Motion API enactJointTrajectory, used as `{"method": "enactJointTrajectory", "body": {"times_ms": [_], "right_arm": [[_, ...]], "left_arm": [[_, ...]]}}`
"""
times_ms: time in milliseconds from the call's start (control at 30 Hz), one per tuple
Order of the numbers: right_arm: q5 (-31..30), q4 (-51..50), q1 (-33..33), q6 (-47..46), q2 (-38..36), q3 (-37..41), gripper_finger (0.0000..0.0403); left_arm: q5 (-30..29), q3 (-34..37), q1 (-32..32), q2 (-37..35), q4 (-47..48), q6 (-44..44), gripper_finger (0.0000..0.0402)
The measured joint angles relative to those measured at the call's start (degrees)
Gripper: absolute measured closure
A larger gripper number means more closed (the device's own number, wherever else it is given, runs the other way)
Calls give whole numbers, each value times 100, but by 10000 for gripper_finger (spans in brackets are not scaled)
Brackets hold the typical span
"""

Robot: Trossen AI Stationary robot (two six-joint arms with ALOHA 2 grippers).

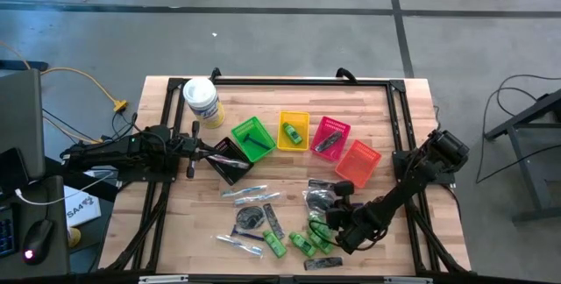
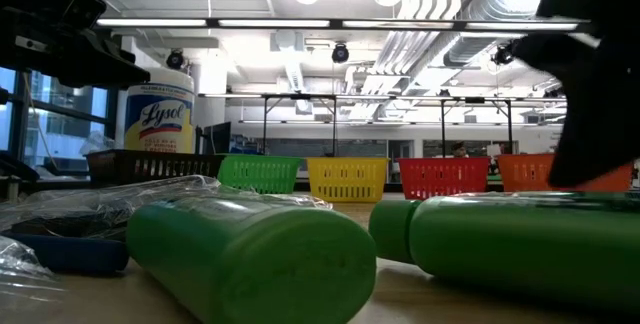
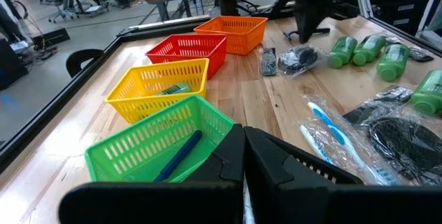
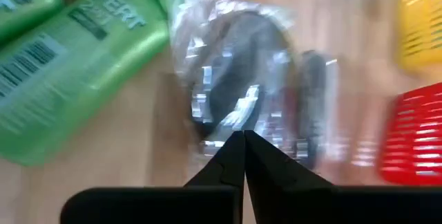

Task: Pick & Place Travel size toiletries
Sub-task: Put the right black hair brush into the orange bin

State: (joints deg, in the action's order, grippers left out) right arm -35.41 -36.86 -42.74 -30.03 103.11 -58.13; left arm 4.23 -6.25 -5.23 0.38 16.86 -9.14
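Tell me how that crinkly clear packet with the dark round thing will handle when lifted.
The packet looks thin and crinkled, so it will probably flop and feel light. Its glossy wrap may slip. The right hand is shut at its edge, so it may dangle from one corner.

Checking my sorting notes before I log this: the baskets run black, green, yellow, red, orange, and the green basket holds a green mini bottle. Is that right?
Not quite. The order is right, but the green basket holds a blue-handled razor, as the left wrist view shows. The green mini bottle lies in the yellow basket, seen in the high view.
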Motion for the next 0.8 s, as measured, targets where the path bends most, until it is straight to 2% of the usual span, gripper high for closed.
{"method": "enactJointTrajectory", "body": {"times_ms": [67, 167, 300, 500, 667, 800], "right_arm": [[-171, -159, -118, 23, -5, 0, 401], [-107, -411, -282, -82, -5, 0, 398], [103, -372, -550, -229, -5, 0, 372], [4, -173, -653, -345, 223, 0, 265], [-722, -205, -663, -402, 688, -20, 175], [-1326, -230, -663, -451, 970, -22, 143]], "left_arm": [[-2, -1, 2, 2, 0, 1, 402], [0, -1, 1, 2, 0, 1, 402], [0, -1, 0, 2, 0, 1, 401], [0, -1, 2, 0, 2, 4, 402], [-1, -1, 1, 2, 2, 44, 402], [-2, 1, 2, 0, 2, 45, 402]]}}
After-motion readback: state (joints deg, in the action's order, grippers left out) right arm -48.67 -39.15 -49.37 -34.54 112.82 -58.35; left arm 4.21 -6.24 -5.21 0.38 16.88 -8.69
